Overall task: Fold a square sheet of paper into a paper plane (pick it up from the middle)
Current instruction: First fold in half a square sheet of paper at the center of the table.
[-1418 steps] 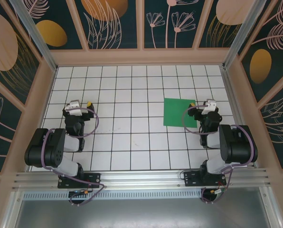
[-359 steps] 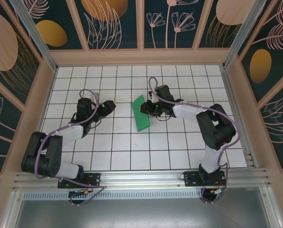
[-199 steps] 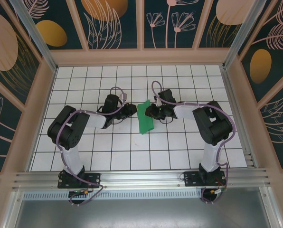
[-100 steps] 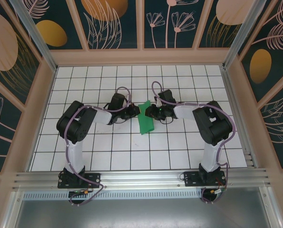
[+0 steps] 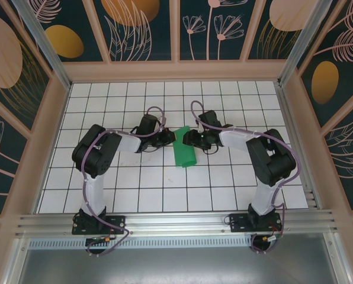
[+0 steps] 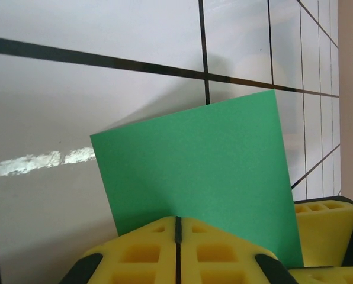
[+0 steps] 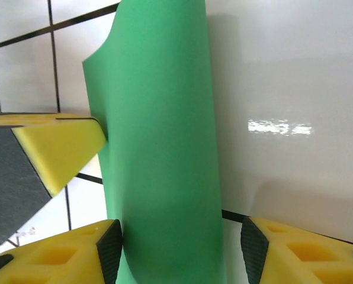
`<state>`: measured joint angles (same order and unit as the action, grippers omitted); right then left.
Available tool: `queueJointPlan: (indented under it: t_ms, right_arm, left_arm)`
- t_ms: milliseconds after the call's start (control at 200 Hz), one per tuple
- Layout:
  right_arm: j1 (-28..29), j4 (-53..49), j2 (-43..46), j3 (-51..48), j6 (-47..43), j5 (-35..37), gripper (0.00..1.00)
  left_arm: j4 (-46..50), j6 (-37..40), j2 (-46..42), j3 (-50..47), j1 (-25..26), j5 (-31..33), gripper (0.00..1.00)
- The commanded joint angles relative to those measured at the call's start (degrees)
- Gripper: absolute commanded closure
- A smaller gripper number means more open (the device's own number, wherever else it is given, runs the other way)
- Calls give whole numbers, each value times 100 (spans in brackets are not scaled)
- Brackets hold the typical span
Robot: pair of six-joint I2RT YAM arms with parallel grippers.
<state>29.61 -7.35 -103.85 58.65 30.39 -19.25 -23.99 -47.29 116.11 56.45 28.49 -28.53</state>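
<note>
White grid table (image 5: pixel 135 177), glossy, black lines. Square sheet of paper (image 5: pixel 183 152) stood curled over table's centre. Left gripper (image 5: pixel 167 137), just left of table's centre, pads pressed together, pinched sheet's edge. Right gripper (image 5: pixel 187 139), just right of table's centre, jaws spread, sheet between them

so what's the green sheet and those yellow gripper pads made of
The square sheet of paper looks like thin matte paper: plain green, no shine, and it curls in the right wrist view. The yellow finger pads are probably soft foam or rubber: matte, with moulded square pockets.
</note>
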Motion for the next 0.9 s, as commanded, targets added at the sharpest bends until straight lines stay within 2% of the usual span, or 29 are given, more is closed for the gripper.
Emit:
queueJointPlan:
  t_ms: [0, 405, 696, 896]
  right_arm:
    - [1, -451, 63, 248, -428, 241, 40]
    - [133, -793, -3, 357, -981, 21, 36]
    - [30, -660, -35, 179, -865, 54, 54]
    - [-69, -588, -122, 103, -710, 104, 56]
  left_arm:
    - [228, 158, 152, 159, 42, -100, 92]
    - [299, 150, 193, 419, 162, -226, 92]
    - [164, 67, 88, 439, 168, -167, 87]
    - [23, 60, -284, 289, 174, 200, 77]
